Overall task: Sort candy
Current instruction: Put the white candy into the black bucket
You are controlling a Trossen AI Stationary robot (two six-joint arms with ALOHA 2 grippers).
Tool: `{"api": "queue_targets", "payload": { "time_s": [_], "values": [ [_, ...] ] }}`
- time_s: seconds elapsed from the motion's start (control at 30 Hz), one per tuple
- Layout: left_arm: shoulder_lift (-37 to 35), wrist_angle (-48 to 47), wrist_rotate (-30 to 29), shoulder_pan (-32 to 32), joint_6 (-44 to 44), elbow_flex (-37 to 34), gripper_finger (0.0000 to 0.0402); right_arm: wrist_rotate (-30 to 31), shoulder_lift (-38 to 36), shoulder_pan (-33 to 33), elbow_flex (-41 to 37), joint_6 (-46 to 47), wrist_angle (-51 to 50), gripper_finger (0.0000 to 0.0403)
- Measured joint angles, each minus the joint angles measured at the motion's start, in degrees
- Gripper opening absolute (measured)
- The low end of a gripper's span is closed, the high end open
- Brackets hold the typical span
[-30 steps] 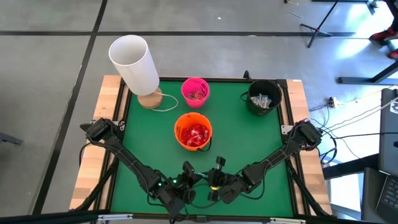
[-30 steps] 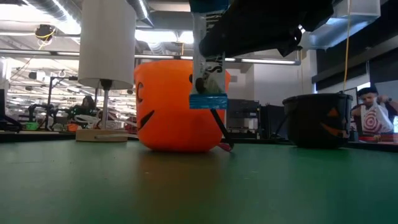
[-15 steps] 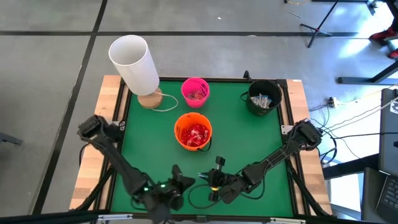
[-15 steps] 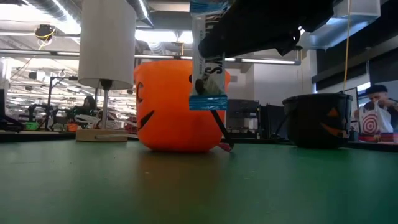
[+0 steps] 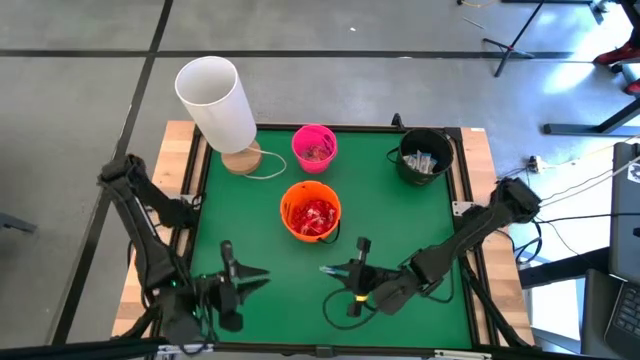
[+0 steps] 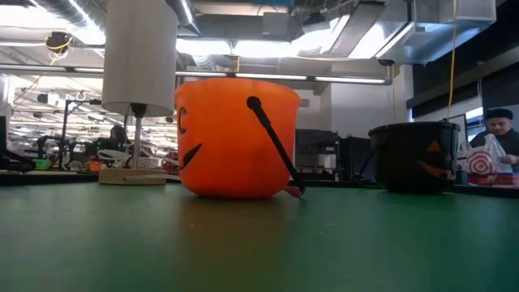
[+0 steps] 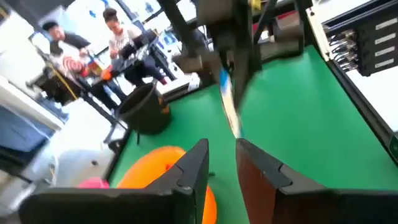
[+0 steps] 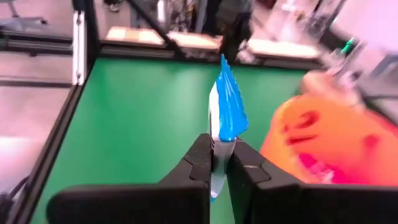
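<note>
A long candy (image 8: 225,112) in a white wrapper with a blue crimped end is lifted above the near middle of the green table (image 5: 400,230), held by my right gripper (image 5: 338,270) (image 8: 217,148). My left gripper (image 5: 252,275) (image 7: 222,158) hovers to the candy's left, open by a narrow gap with nothing between its fingers. In the left wrist view the candy (image 7: 229,102) hangs from the right arm. Red candies fill the orange bucket (image 5: 311,211). More candies lie in the pink bucket (image 5: 314,147) and the black bucket (image 5: 424,156). My right gripper pinches the candy's white wrapper (image 8: 216,140) between its two fingers, below the blue crimped end. The fingers come from the table's right, near level. The candy sticks out past the fingertips, blue end foremost, clear of the table.
A tall white cylinder on a wooden base (image 5: 215,100) stands at the far left corner. The three buckets take up the far half of the table. Open green surface lies at the near left and right. A person (image 6: 495,146) is in the room behind the table.
My left gripper has drawn away from the right gripper toward the table's left edge and risen, rolling as it went. My right gripper has gone up with the candy, which has left the top of the low view.
</note>
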Motion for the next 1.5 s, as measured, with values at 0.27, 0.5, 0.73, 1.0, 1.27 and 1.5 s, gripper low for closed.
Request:
{"api": "queue_targets", "payload": {
  "time_s": [0.27, 0.5, 0.73, 1.0, 1.27, 1.5],
  "values": [
    [-15.16, 21.76, 0.17, -0.21, -8.33, -26.5, 0.0075, 5.11, -8.5, -3.86, 0.04, -4.35, -9.28, 0.0031],
    [-26.82, 67.61, 12.57, 3.44, 10.19, -49.91, 0.0075, 5.17, -14.46, -11.22, 0.04, 1.09, -26.58, 0.0033],
    [-31.63, 95.0, 23.44, 10.55, 16.99, -63.87, 0.0075, 10.67, -24.39, -17.06, 0.0, 10.54, -47.02, 0.0025],
    [-31.78, 97.5, 29.56, 14.16, 15.94, -65.51, 0.0075, 16.13, -43.16, -25.2, -10.67, 20.43, -54.86, 0.0027],
    [-31.76, 97.5, 30.46, 15.52, 15.24, -65.51, 0.0075, 8.5, -52.95, -44.63, -23.15, 21.22, -51.58, 0.0048],
    [-31.74, 97.39, 30.47, 15.52, 14.28, -65.51, 0.0075, -1.69, -53.71, -55.53, -24.65, 12.64, -47.8, 0.0134]
  ]
}}
